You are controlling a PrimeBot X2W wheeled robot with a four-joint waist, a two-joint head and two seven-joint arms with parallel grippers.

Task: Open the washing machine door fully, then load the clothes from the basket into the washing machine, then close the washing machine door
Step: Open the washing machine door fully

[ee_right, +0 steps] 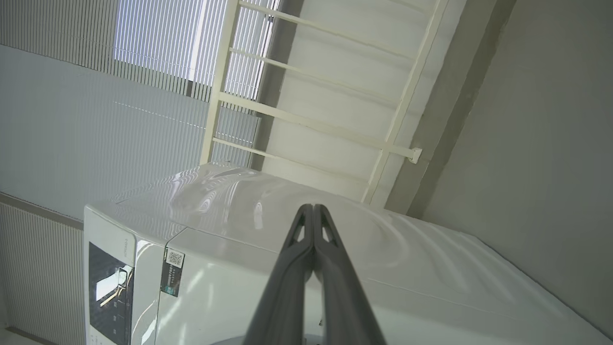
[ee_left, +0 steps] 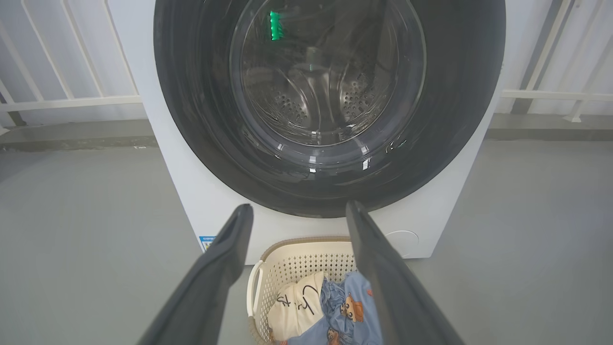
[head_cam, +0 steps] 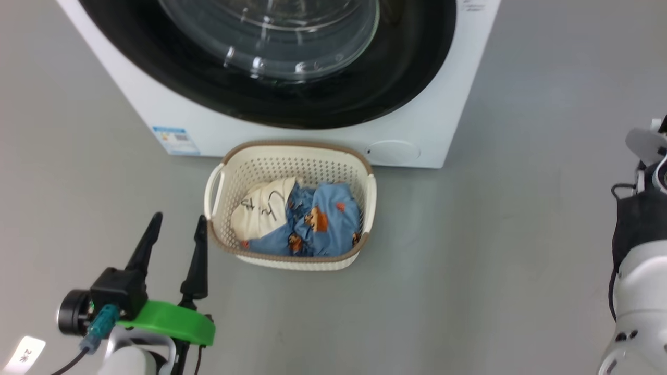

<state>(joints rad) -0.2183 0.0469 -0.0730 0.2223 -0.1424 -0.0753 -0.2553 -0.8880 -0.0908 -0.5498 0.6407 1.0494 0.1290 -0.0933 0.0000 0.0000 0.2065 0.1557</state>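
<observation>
The washing machine [head_cam: 312, 133] stands at the top of the head view, its door [head_cam: 396, 67] shut flat against the front, black ring around clear glass [ee_left: 330, 72]. On the floor just before it sits the cream basket [head_cam: 292, 156] holding the blue bear-print garment [head_cam: 328, 219] and the cream lettered garment [head_cam: 263, 208]. My left gripper [head_cam: 178, 221] is open, empty, raised well above the floor, left of the basket in the head view, fingers pointing at the machine [ee_left: 201, 201]. My right gripper [ee_right: 312, 207] is shut with nothing in it, aimed over the machine's top [ee_right: 268, 211]; its pale forearm [head_cam: 638, 291] shows at the right edge.
Grey floor [head_cam: 495, 250] spreads around the basket and machine. A blue label [head_cam: 176, 139] and round white flap [head_cam: 393, 151] mark the machine's lower front. White railings [ee_left: 72, 100] and a wall stand behind the machine. The control panel [ee_right: 110, 292] faces left in the right wrist view.
</observation>
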